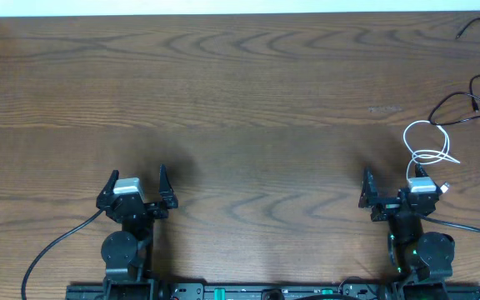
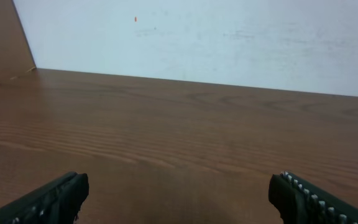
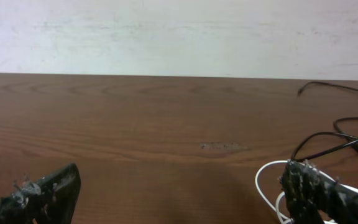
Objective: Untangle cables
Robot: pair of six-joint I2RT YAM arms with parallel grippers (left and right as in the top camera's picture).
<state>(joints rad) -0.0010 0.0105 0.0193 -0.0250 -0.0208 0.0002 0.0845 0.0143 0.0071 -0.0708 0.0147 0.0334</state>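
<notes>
The cables lie at the table's right side. A white cable (image 1: 427,143) is looped just beyond my right gripper (image 1: 392,175), and a black cable (image 1: 472,102) curls further right, its loops meeting the white one. Another black cable (image 1: 476,27) lies at the far right corner. In the right wrist view the white cable (image 3: 261,186) curves round beside the right fingertip (image 3: 297,177), with the black cable (image 3: 328,138) behind; my right gripper (image 3: 180,177) stands open and empty. My left gripper (image 1: 137,175) rests at the near left, also open over bare wood (image 2: 179,186).
The brown wooden table (image 1: 240,100) ends at a white wall along its far edge. Both arm bases sit at the near edge, with a thick black wire (image 1: 52,246) trailing from each gripper. A wooden panel (image 2: 2,37) stands at the far left.
</notes>
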